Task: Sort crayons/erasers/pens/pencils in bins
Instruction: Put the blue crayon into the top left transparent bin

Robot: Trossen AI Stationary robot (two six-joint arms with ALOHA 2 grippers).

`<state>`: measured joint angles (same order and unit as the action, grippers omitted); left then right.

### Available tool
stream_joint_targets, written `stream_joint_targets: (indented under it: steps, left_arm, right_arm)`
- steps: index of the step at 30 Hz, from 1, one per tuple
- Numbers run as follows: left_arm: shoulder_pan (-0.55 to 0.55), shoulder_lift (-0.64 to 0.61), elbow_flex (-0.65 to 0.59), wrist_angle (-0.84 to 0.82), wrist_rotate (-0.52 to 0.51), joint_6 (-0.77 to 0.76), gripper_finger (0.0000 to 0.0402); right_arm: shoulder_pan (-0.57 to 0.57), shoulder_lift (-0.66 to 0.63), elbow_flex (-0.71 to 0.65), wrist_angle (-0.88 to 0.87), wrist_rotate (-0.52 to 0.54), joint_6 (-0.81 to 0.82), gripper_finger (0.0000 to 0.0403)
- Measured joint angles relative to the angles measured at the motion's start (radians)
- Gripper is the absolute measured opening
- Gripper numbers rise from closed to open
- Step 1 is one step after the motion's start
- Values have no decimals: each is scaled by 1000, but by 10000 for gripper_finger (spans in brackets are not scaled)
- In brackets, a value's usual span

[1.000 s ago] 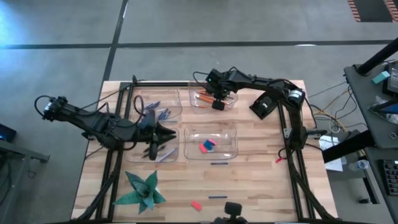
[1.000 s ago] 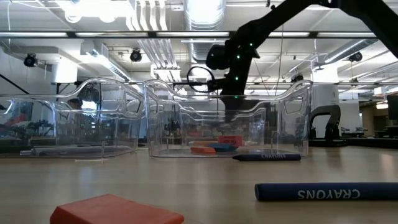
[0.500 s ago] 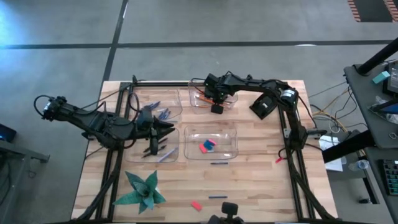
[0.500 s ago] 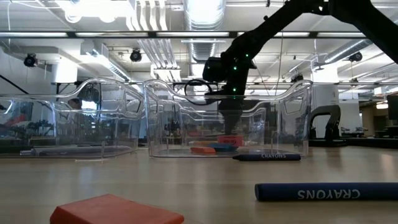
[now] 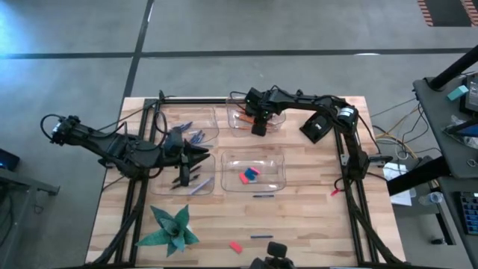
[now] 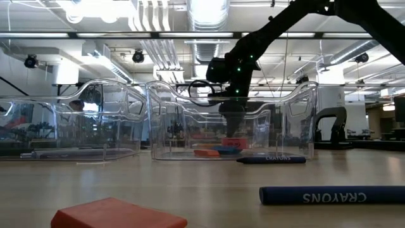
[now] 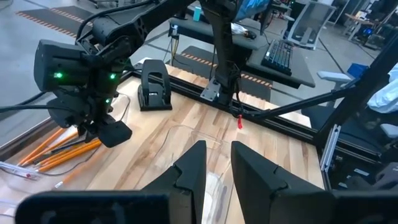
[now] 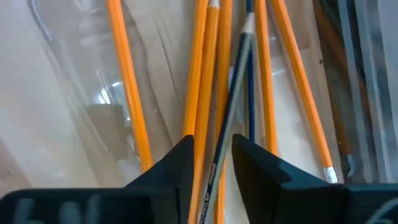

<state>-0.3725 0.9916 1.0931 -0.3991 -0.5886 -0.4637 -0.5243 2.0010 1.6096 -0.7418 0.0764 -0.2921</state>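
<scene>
While its fingers stand slightly apart around a grey pencil (image 8: 231, 124), the right gripper (image 5: 258, 125) hangs over the 12 o'clock bin (image 5: 278, 127), among 6 orange pencils (image 8: 127, 87). Left gripper (image 5: 184, 176), narrowly parted, empty, waits at 9 o'clock.

Premises: an industrial robotics lab or workshop. The floor (image 5: 75, 30) is bare grey concrete with painted lines and hazard striping at one corner. Overhead, the low view shows exposed ductwork (image 6: 158, 19), pipes and strip lighting (image 6: 209, 9). A wooden workbench (image 5: 299, 217) carries a black metal frame (image 5: 351, 187). Neighbouring desks hold a keyboard (image 7: 283, 56) and cabling (image 5: 396, 112).
</scene>
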Motion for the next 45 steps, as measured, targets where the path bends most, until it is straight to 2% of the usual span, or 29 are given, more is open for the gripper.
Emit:
stream_joint_targets:
  steps: [4,10,15,22,25,34,40,45]
  left_arm:
    - [0,0,0,0,2,-1,61]
    - [0,0,-2,0,2,-1,61]
    - [0,0,-2,-1,2,-1,61]
    - [0,-1,-2,-2,3,-1,61]
    - [0,-8,-2,-3,37,0,61]
    - [0,-13,-3,-8,141,0,61]
    - [0,-11,-8,-7,146,-1,61]
    - [0,-11,-10,-6,147,-1,61]
  right_arm:
    - [0,-29,0,-15,1,13,117]
    - [26,-174,0,-69,0,62,116]
    - [107,-315,-10,-105,-88,210,106]
    - [327,-445,-27,-154,-121,382,107]
    - [442,-478,-43,-192,-119,434,104]
    - [816,-508,-167,-193,-119,452,102]
    - [992,-508,-329,-2,-119,537,102]
    - [1073,-489,-467,268,-107,623,102]
